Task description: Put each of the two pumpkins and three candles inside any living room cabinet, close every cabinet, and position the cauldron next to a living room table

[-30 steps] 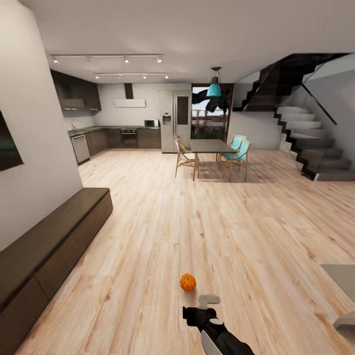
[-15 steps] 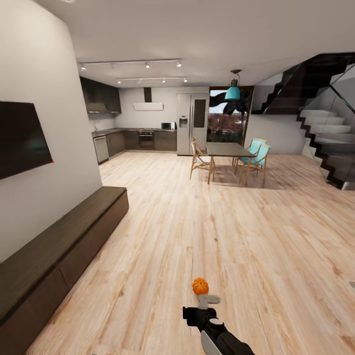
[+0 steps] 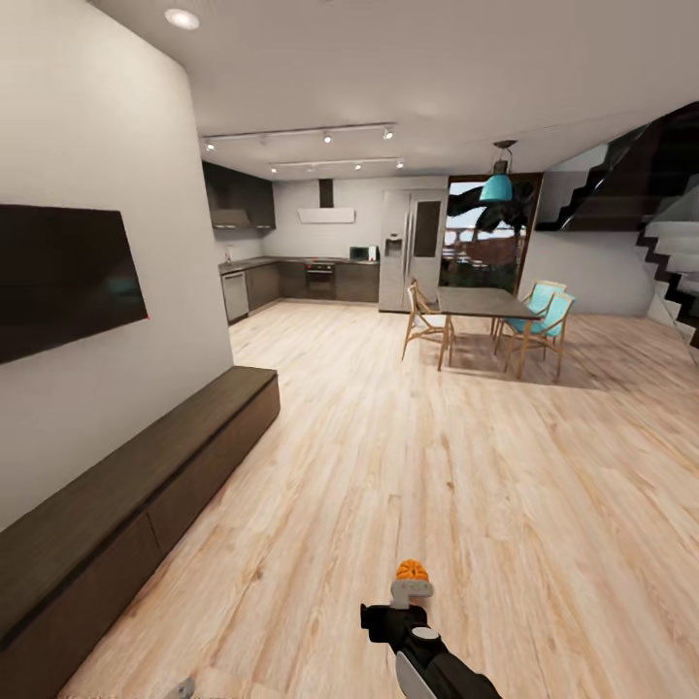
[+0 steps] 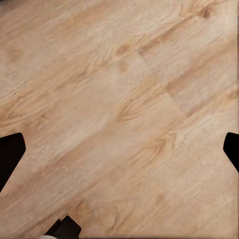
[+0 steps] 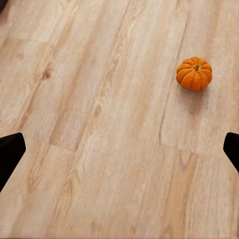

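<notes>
View has panned left; pumpkin (image 5: pixel 193 73) lies on floor (image 5: pixel 99 149) ahead of, off-centre from, empty parted right jaws (image 5: pixel 119 149). Left jaws (image 4: pixel 119 149) parted too. Risk: jaws nudge it, it rolls.

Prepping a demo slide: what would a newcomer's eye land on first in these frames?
Probably the small orange pumpkin, the one bright thing on the pale wood floor, lying just beyond the right gripper in the head view. Next, the long dark-brown cabinet along the left wall under the black TV. Farther back stands the dining table with turquoise chairs under a teal pendant lamp.
</notes>
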